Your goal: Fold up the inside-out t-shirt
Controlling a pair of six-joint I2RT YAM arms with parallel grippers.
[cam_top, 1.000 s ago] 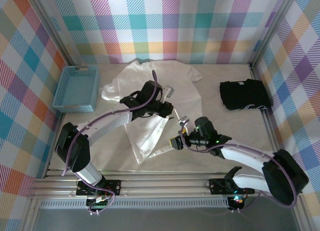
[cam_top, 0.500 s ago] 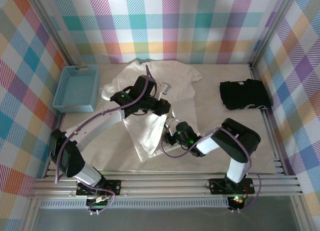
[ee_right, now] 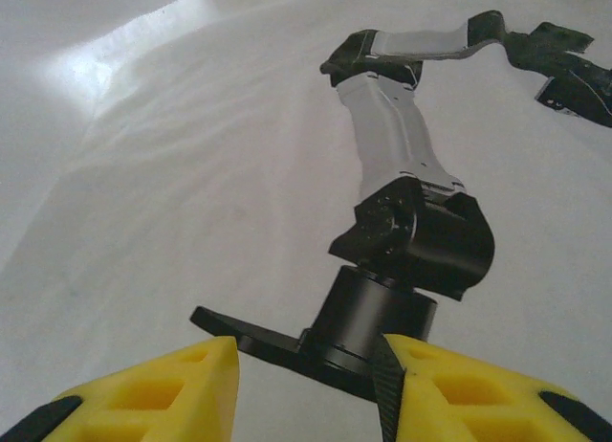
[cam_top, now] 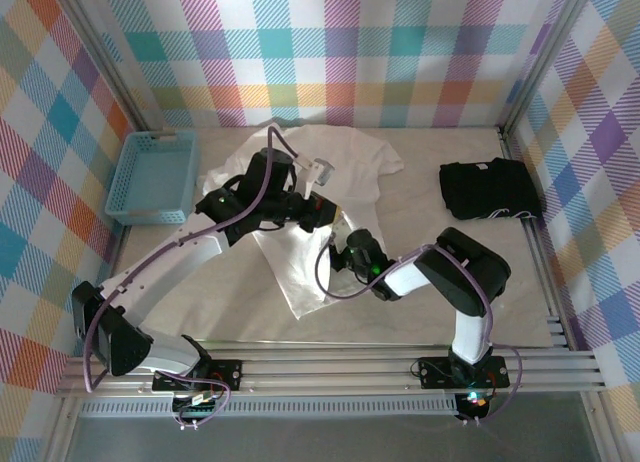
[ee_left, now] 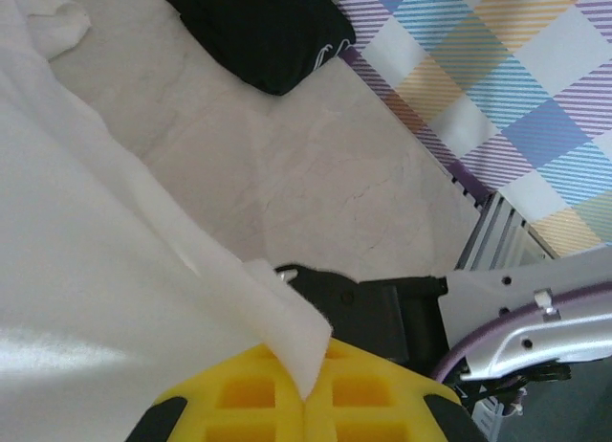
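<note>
White and wrinkled, the inside-out t-shirt [cam_top: 365, 167] spread over the far middle of the surface [cam_top: 200, 307], wide part toward the back wall, a narrower flap trailing down toward the near edge. Pinched at one edge by the left pincer [ee_left: 304, 396]: yellow fingers pressed tight together, a corner of the thin cloth caught between them, seen close from the left wrist, the rest of the sheet sloping away to the left of that view. From above, that grip sitting over the middle of the shirt. Just beside it, on the near right, the right pincer [ee_right: 306, 389], pointing into the same stretch of fabric; its fingers [ee_right: 163, 394] standing apart with a moderate gap, white cloth and a black part of the left arm [ee_right: 411, 232] showing through it. Both pincers close together over the shirt, the cloth lying under and around them. Further out, at the left side of the surface, a blue basket [cam_top: 155, 177] just beside the shirt's left sleeve. Well apart on the right, near the far right corner, a black folded garment [cam_top: 488, 189], with bare surface between it and the shirt. Around three sides, checked walls [cam_top: 340, 52] in pastel colours
</note>
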